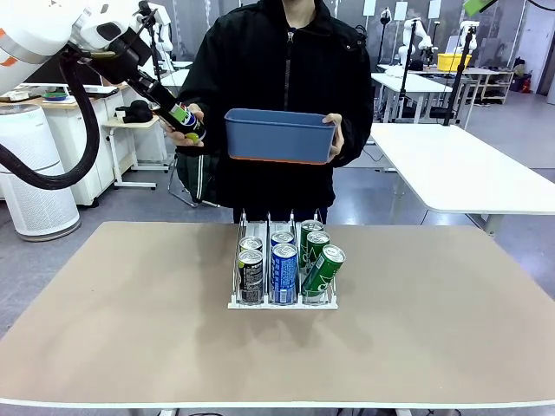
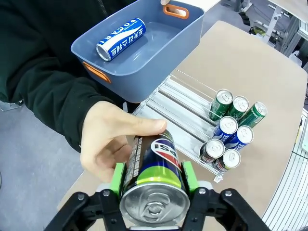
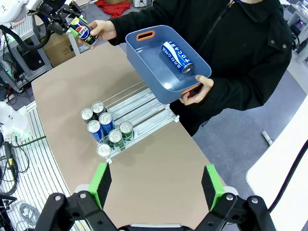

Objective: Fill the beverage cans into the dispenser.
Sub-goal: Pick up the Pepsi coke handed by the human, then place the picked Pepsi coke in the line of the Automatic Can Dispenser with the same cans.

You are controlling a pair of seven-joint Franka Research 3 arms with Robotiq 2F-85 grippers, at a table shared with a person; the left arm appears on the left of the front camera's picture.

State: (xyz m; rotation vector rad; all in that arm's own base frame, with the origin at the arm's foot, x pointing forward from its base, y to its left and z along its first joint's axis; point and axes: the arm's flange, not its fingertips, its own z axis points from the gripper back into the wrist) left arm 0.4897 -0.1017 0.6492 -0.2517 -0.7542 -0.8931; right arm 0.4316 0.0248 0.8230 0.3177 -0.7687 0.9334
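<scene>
Our left gripper (image 2: 153,177) is clamped on a dark Pepsi can (image 2: 161,156) — the person's hand (image 2: 108,142) grips it too, beside the blue bin (image 1: 279,136). Our right gripper (image 3: 156,185) hangs wide open and empty above the table (image 3: 149,168) — seven cans (image 1: 284,264) stand in the dispenser (image 1: 269,222).

POCARI runs in white letters along the blue can (image 2: 120,38) lying in the blue bin (image 2: 192,38). The dark can (image 2: 155,156) gripped by the left hand (image 2: 153,177) bears a Pepsi logo.
</scene>
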